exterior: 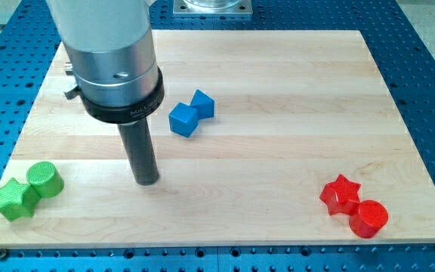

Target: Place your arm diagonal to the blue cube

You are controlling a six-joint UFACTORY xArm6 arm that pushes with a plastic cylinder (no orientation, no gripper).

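Observation:
A blue cube (183, 119) sits on the wooden board (278, 151), left of centre toward the view's top. A second blue block (202, 103) touches it at its upper right; its shape is unclear. My tip (148, 181) rests on the board below and to the left of the blue cube, apart from it by a clear gap. The rod rises up to the arm's grey body (112, 53) at the view's top left.
A green star (15, 199) and a green cylinder (45, 180) touch each other at the view's bottom left. A red star (340, 194) and a red cylinder (368, 218) touch each other at the bottom right. A blue perforated table (429, 75) surrounds the board.

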